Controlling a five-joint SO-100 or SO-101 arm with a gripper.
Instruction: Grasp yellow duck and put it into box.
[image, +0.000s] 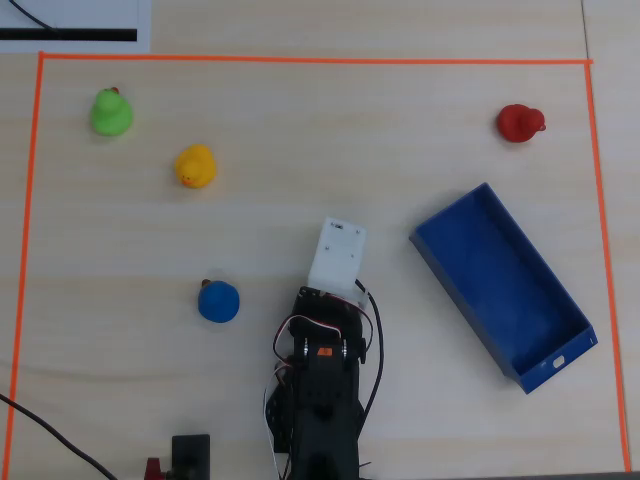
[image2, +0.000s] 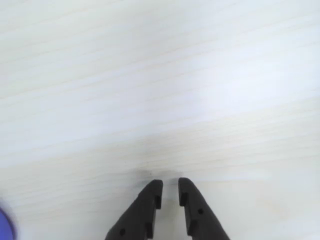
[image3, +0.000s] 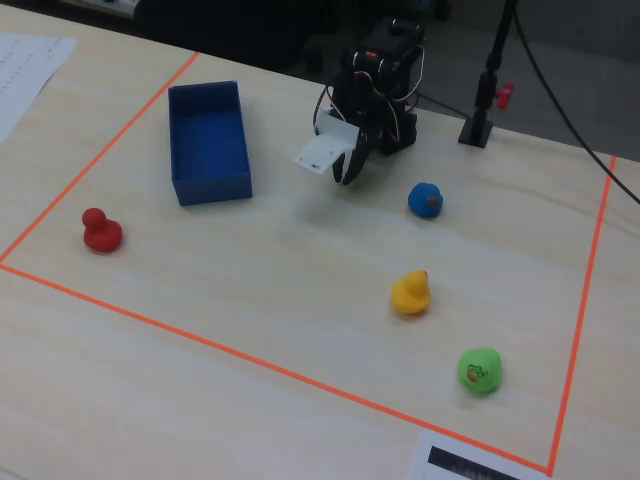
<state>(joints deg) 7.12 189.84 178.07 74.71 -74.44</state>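
Note:
The yellow duck (image: 195, 166) sits upright on the pale wooden table, far left of and beyond the arm; in the fixed view (image3: 411, 293) it is in front of the arm. The dark-blue box (image: 505, 285) lies empty to the right of the arm, and at the left in the fixed view (image3: 208, 135). My gripper (image2: 170, 186) hangs over bare table, empty, its black fingers nearly together with a narrow slit between the tips. In the fixed view the gripper (image3: 347, 172) points down beside the white camera mount (image: 337, 255), which hides it from overhead.
A blue duck (image: 218, 301) sits close to the arm's left; its edge shows in the wrist view (image2: 4, 225). A green duck (image: 110, 113) is at the far left, a red duck (image: 519, 122) at the far right. Orange tape (image: 300, 60) frames the work area.

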